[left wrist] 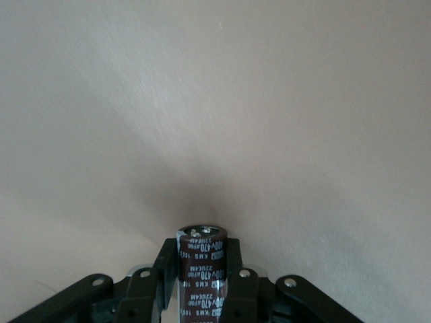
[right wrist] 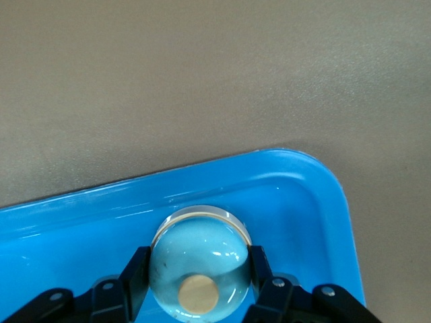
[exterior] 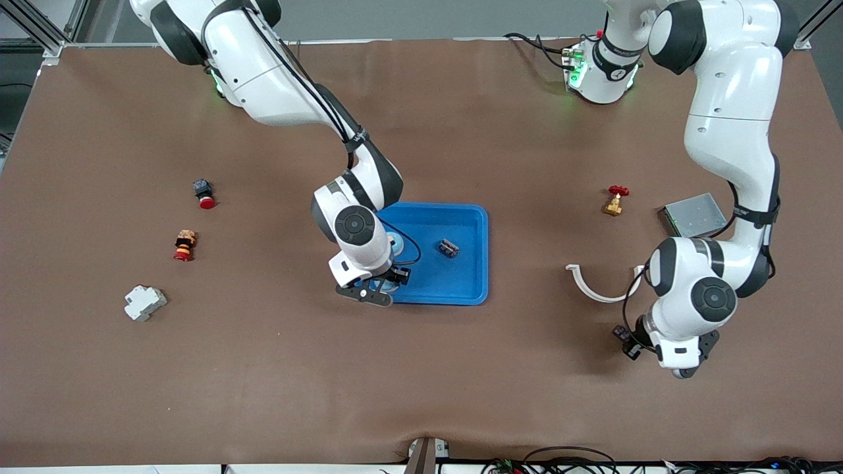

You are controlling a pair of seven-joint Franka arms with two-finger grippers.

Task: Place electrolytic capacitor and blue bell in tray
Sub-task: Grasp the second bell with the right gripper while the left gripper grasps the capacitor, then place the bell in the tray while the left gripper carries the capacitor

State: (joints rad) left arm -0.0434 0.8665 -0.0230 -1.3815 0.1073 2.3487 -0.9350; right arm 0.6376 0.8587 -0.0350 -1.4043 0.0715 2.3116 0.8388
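Note:
The bright blue tray (exterior: 471,217) lies mid-table. My right gripper (exterior: 377,289) is over the tray's corner nearest the front camera at the right arm's end. In the right wrist view the right gripper (right wrist: 201,269) is shut on the blue bell (right wrist: 202,252), a pale blue dome with a tan knob, inside the tray (right wrist: 316,176) near its rounded corner. My left gripper (exterior: 625,341) is over bare mat at the left arm's end. In the left wrist view the left gripper (left wrist: 202,266) is shut on the dark brown electrolytic capacitor (left wrist: 202,269), which stands upright between the fingers.
A small dark part (exterior: 448,248) lies in the tray. At the left arm's end are a white curved piece (exterior: 596,288), a brass valve with a red handle (exterior: 615,200) and a grey metal box (exterior: 693,215). At the right arm's end are a red button (exterior: 204,194), a red-orange stack (exterior: 184,245) and a white breaker (exterior: 143,303).

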